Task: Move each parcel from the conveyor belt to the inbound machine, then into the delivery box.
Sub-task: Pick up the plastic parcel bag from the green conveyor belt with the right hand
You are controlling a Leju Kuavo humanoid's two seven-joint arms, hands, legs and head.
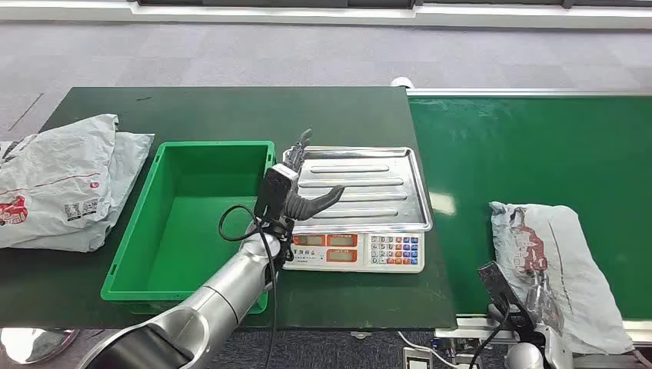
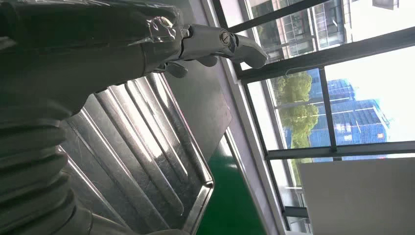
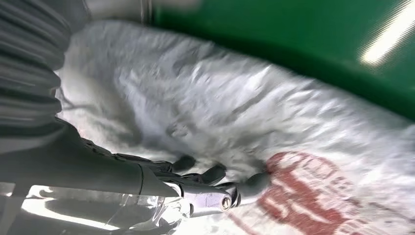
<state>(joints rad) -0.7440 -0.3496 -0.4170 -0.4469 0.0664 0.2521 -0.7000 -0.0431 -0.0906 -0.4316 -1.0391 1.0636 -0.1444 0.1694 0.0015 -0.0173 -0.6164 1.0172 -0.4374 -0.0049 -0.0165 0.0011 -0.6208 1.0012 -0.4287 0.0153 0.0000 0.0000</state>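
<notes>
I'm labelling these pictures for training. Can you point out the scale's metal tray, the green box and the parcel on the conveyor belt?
Scale tray (image 1: pixel 384 165), head view, bare ribbed metal right of the fingers.
Green box (image 1: pixel 184 231), head view, its bare floor.
Parcel (image 1: pixel 573 265), head view, plain grey plastic near its middle.

No text, brand or number is being read legibly anywhere. Red markings are being shown on the grey parcel lying on the conveyor belt to the right of the scale, but no letters can be made out. Red print and a small dark label block are being carried by the grey bags left of the scale, illegible. The scale's orange displays and keypad are being shown too small to decipher.
</notes>
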